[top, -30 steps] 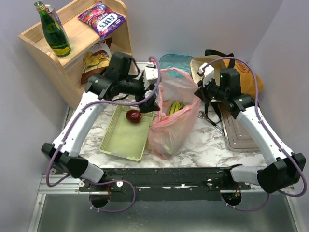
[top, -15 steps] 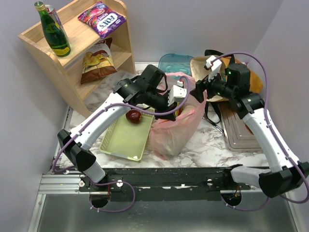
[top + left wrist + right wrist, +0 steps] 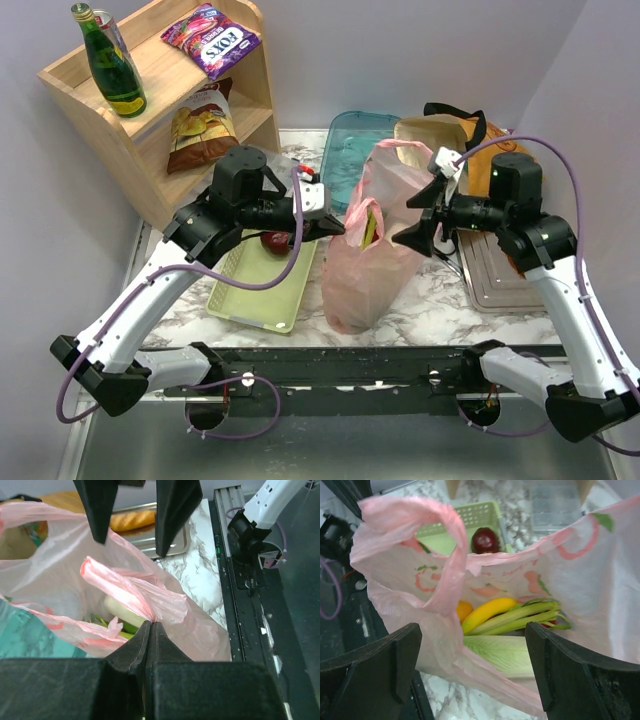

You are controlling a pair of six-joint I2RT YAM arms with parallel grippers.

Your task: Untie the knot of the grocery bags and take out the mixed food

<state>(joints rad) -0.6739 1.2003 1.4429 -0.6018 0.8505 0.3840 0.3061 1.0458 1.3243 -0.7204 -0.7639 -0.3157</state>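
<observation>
- My left gripper point(image 3: 337, 226) is pressed together on the rim of the pink plastic bag point(image 3: 365, 275). In the left wrist view its fingers point(image 3: 131, 652) meet on a pinched fold of the thin pink film.
- The bag stands upright on the marble table point(image 3: 440, 300) between my two arms. From the left gripper it lies at 3 o'clock, and its rim is touching that gripper.
- My right gripper point(image 3: 418, 218) has its fingers wide apart and holds nothing. It is just beside the rim on the other side, so from this gripper the bag lies at 9 o'clock.
- The right wrist view looks down into the open mouth of the bag, between the two spread fingers. One handle loop point(image 3: 447, 550) is held by my left gripper at 11 o'clock.
- Inside the bag I see a yellow banana point(image 3: 487, 611), a small orange point(image 3: 463, 610) touching it, and pale-green leafy vegetables point(image 3: 520, 617) lying beside the banana.
- The green basket point(image 3: 255, 290) is at 9 o'clock from the bag, under my left arm, with a dark red fruit point(image 3: 275, 240) in it.
- The orange tote point(image 3: 505, 150) lies at 1 o'clock from the bag, behind the right gripper and apart from both grippers.
</observation>
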